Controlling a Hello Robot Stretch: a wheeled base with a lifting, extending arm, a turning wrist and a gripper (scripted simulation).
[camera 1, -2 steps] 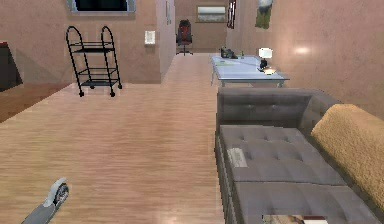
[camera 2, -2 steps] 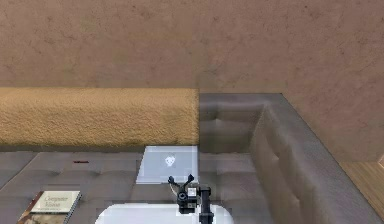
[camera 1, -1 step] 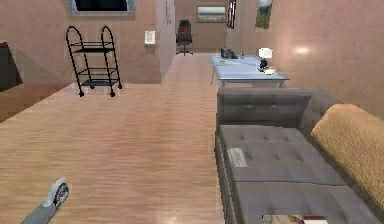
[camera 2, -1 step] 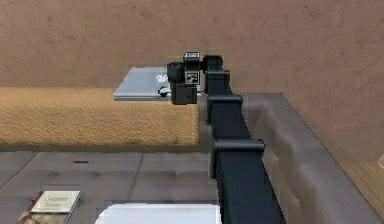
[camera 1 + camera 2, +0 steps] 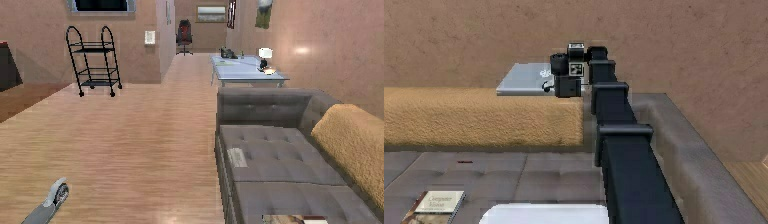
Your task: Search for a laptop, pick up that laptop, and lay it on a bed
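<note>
My tool sits at the far end of my arm, reached out over the sofa. The laptop, a flat grey slab, lies right at the tool's nine o'clock, just beyond the long tan cushion. I cannot tell how wide the tool stands, nor whether it has the laptop or anything else in hand.

My worries from here: a thin, smooth slab taken by one edge could, I reckon, tip or slide out with its weight hanging off toward nine o'clock. If I draw the arm in low, the slab's near edge may catch on the cushion and be pulled loose. Turning the base with the arm this far out could swing it into the wall.

Writing: the book on the sofa seat, at the tool's seven o'clock, has print on its cover that is too small to read. The white squares by the tool carry black marks, not words.
</note>
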